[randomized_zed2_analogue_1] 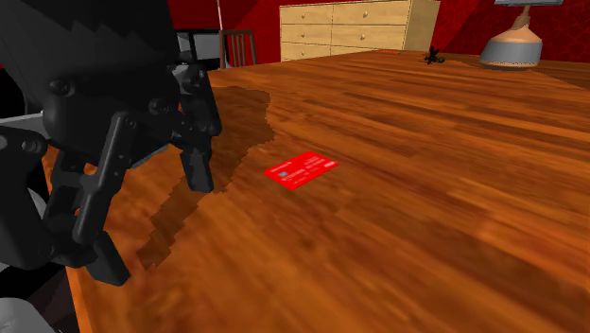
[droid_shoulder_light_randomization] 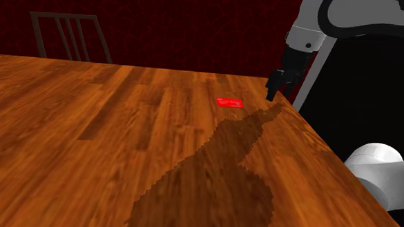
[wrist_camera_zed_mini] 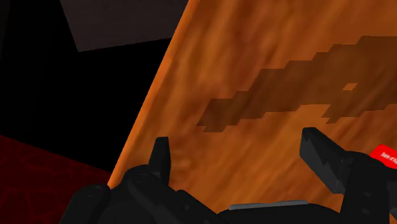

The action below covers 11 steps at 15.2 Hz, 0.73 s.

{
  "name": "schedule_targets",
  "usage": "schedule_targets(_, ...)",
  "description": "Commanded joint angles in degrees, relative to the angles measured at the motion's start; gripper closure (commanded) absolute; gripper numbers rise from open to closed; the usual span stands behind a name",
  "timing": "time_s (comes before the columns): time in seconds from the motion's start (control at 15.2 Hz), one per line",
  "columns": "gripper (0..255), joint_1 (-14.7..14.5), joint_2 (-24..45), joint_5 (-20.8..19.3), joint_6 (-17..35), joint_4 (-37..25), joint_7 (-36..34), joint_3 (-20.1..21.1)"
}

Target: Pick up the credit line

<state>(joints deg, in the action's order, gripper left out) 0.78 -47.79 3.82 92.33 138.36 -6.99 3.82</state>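
The pincer (randomized_zed2_analogue_1: 151, 222) is spread, holding nothing, above the table (randomized_zed2_analogue_1: 435, 218) edge. The red card (randomized_zed2_analogue_1: 301, 170) lies flat near that edge, apart from the pincer.

The grey letters "FRA" stand on the upper link of the white robot arm (droid_shoulder_light_randomization: 377, 19), cut off at the shoulder view's right border. The red card (randomized_zed2_analogue_1: 301, 170) lies flat on the wooden table (randomized_zed2_analogue_1: 425, 208), near the edge on the arm's side. Its small white print is too fine to read.
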Motion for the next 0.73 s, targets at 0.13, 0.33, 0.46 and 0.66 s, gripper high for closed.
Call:
schedule_targets(0.13,0,-2.67,0.91,1.01,5.59,0.99,5.34,-0.95)
schedule_targets(0.33,0,-6.99,2.42,2.95,13.55,2.13,13.57,-2.46)
schedule_targets(0.46,0,-10.1,3.45,4.52,18.5,2.67,19.25,-3.53)
schedule_targets(0.66,0,-15.2,4.92,7.25,25.3,3.22,28.11,-5.29)
